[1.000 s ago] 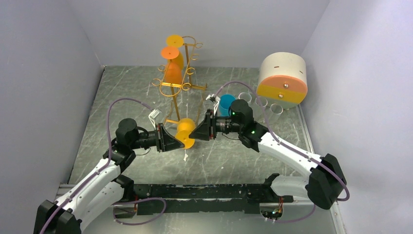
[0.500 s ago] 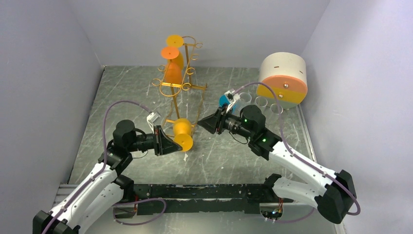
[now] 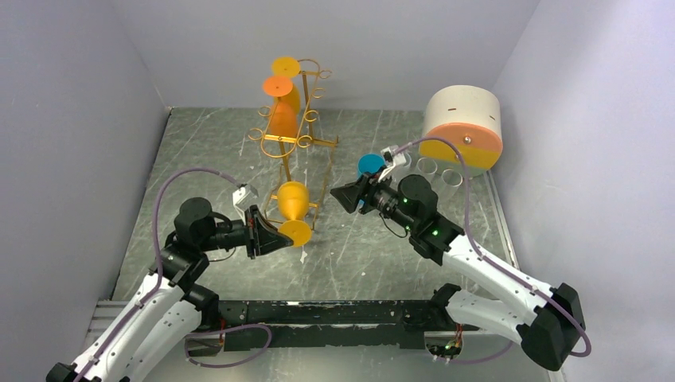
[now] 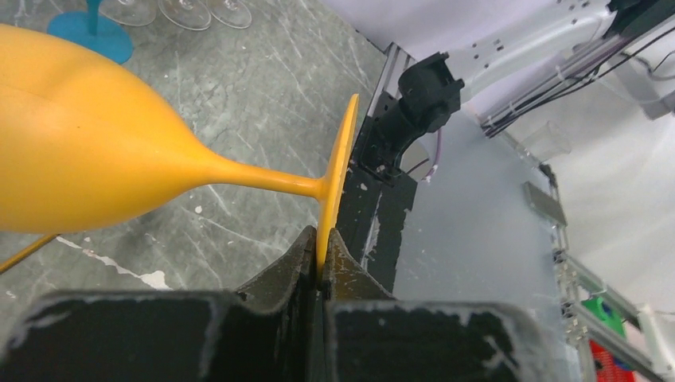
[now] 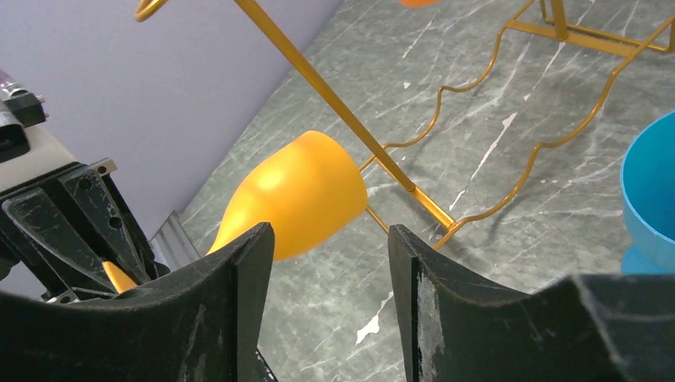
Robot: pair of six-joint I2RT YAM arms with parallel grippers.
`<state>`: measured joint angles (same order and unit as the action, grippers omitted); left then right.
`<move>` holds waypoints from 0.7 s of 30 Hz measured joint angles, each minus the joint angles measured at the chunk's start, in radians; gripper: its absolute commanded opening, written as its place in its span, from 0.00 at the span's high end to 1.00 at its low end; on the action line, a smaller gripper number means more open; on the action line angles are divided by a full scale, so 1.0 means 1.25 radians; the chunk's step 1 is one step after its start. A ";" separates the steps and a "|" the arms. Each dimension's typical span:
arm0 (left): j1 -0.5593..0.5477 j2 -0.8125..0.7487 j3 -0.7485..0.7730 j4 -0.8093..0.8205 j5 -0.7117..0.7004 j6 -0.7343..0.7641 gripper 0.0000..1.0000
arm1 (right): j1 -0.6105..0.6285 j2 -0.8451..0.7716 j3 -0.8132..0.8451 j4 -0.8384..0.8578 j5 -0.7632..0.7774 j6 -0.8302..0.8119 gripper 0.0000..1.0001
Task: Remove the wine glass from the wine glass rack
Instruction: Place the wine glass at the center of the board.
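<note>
The gold wire wine glass rack (image 3: 293, 139) stands at the back middle, with two orange glasses (image 3: 282, 107) hanging on its far bars. My left gripper (image 3: 280, 235) is shut on the round foot of a yellow-orange wine glass (image 3: 291, 200); in the left wrist view the foot (image 4: 337, 171) is pinched between my jaws and the bowl (image 4: 79, 135) points away. The glass is held tilted beside the rack's base wires, off the hooks. My right gripper (image 3: 337, 193) is open and empty, right of the glass, whose bowl shows in the right wrist view (image 5: 294, 191).
A blue wine glass (image 3: 370, 165) stands just behind my right gripper, with clear glasses (image 3: 439, 170) beside it. A white, orange and yellow drum (image 3: 462, 131) sits at the back right. Grey walls close in the marbled table (image 3: 207, 159).
My left gripper has hardly moved and still holds the glass, whose bowl still points away. My right gripper has pulled back from the glass to the right and stands open.
</note>
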<state>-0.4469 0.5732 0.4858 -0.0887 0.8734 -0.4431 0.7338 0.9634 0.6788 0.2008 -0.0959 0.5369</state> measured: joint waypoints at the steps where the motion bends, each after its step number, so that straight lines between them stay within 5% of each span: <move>1: 0.000 0.000 0.000 -0.003 0.002 0.010 0.93 | -0.002 0.005 0.002 -0.003 -0.004 0.000 0.40; 11: 0.000 0.030 0.000 0.024 0.104 0.145 0.93 | -0.151 0.114 0.050 -0.023 -0.290 0.038 0.36; 21: -0.001 0.065 0.045 -0.009 0.208 0.363 0.93 | -0.156 0.172 0.077 -0.039 -0.488 0.038 0.29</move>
<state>-0.4484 0.6540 0.5426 -0.0994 1.1328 0.0109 0.5388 1.1782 0.7746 0.1520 -0.7059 0.5838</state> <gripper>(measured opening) 0.079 0.693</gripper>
